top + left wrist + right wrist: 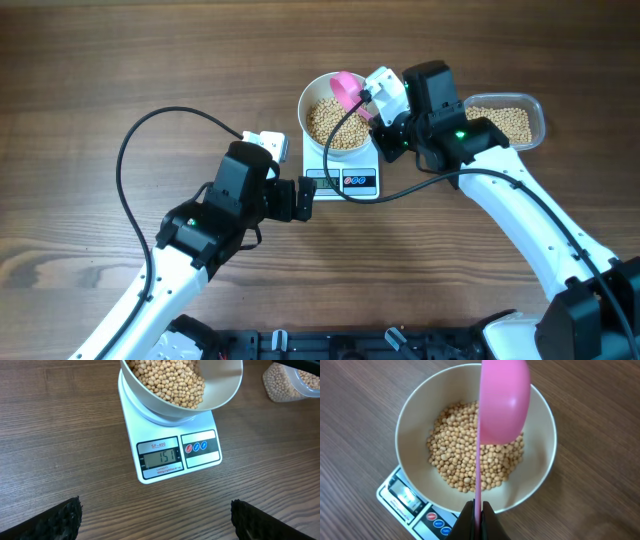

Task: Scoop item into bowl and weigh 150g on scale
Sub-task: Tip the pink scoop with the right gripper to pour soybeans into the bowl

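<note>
"At the right fingertips: what is held?"
"Entry: my right gripper (477, 519) is clamped tight on the thin handle of the pink scoop (502, 405), edge-on at its tail end. The scoop's cup hangs over the bowl (412, 425) with its back towards my camera, so I cannot tell whether it is empty."
"And the item?"
"Noted: the beans (465, 460) are small, round, tan-yellow and dry-looking, heaped in the bowl's bottom well below the rim. Judged light singly, hard and smooth. They will roll and bounce, so no pinching; only the scoop moves them, gripped at the handle end as now. The bowl is plain white and deep. It sits on the scale (137, 420), which is white with a grey display (160, 457) that seems to read 151; the digits are small."
"Left side?"
"My left gripper (155, 522) stands spread wide, holding nothing, well above the table (90, 80) just left of the scale. Farthest off, right of the bowl, the clear tub (541, 120) holds more beans."
"Verdict?"
"Target looks met, near enough."
</note>
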Motion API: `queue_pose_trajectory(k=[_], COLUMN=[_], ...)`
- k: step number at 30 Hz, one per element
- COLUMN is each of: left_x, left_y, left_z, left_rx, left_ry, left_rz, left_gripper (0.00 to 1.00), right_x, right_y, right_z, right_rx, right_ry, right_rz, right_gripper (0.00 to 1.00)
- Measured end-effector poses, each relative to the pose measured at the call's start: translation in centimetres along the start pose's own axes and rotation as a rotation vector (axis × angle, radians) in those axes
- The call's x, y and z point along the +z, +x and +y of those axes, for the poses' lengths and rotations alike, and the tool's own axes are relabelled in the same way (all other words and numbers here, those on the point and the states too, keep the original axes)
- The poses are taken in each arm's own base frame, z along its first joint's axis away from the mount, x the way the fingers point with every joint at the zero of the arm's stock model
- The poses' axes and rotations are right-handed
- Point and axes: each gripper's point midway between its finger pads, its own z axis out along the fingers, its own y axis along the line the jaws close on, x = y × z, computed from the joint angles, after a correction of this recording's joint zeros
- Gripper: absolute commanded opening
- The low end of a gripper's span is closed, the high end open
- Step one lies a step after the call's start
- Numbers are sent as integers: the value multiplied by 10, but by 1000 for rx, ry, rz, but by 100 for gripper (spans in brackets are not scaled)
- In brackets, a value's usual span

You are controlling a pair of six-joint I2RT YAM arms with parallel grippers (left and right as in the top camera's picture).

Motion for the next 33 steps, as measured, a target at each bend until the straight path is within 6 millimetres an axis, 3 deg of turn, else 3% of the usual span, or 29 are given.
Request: queue_pose_trajectory(k=[15, 27, 31, 33], left_x=[0, 0, 0, 0], left_y=[0, 0, 0, 0], left_z=[0, 0, 0, 0], left_rx=[0, 0, 0, 0], left_ry=[0, 0, 0, 0], left_rz=[0, 0, 0, 0], left_gripper=[100, 100, 100, 100], right_x=[0, 10, -8, -10], right_y=[-2, 14, -25, -27], right_z=[4, -1, -3, -2], right_rx=[2, -7, 2, 6], right_ry=[-22, -1, -5, -10], right_rz=[-11, 65, -7, -8], right_gripper=[4, 4, 4, 4])
